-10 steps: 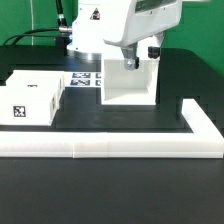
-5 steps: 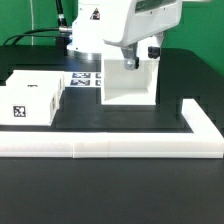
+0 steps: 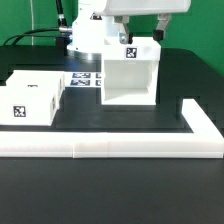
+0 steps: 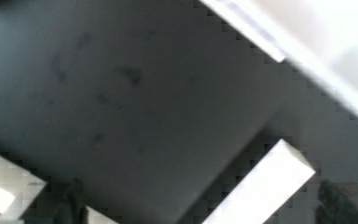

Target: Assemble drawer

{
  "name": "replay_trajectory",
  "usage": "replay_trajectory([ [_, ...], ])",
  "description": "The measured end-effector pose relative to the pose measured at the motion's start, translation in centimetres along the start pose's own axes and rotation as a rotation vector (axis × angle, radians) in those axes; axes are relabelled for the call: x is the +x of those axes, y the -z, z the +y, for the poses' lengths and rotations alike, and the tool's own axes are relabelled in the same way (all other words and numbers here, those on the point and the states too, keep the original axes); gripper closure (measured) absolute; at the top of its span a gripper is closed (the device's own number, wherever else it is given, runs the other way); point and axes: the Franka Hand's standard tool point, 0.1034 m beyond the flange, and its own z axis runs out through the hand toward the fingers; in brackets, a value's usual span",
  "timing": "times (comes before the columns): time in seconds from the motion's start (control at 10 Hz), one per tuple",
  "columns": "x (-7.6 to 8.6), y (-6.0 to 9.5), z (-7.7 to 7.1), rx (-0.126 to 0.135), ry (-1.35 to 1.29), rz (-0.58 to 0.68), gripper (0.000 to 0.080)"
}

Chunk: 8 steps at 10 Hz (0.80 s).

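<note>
The gripper [image 3: 142,22] hung at the top center of the exterior view, just above the drawer shell [image 3: 130,80] in the middle. Its jaws were open. The 2 trays [image 3: 32,100] stood at middle left, behind the L-shaped rail [image 3: 110,148].

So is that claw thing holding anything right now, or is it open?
Gripper: open, holding nothing; it hangs above the drawer shell.

wrist cam | I see a blurred dark table [image 4: 123,90] | white strip [image 4: 318,50] crossing one corner | two pale bars [image 4: 282,185], can't identify them
</note>
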Motion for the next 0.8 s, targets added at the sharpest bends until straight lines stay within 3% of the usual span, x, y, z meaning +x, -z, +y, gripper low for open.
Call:
replay_trajectory([
  [0.1, -0.2, 0.0, 0.0, 0.012, -0.004, 0.005, 0.0149],
  [0.4, -0.2, -0.1, 0.1, 0.012, -0.004, 0.004, 0.0149],
  [0.5, -0.4, 0.3, 0.1, 0.006, -0.119, 0.007, 0.0149],
  [0.8, -2.1, 0.1, -3.0, 0.010, -0.422, -0.018, 0.0149],
])
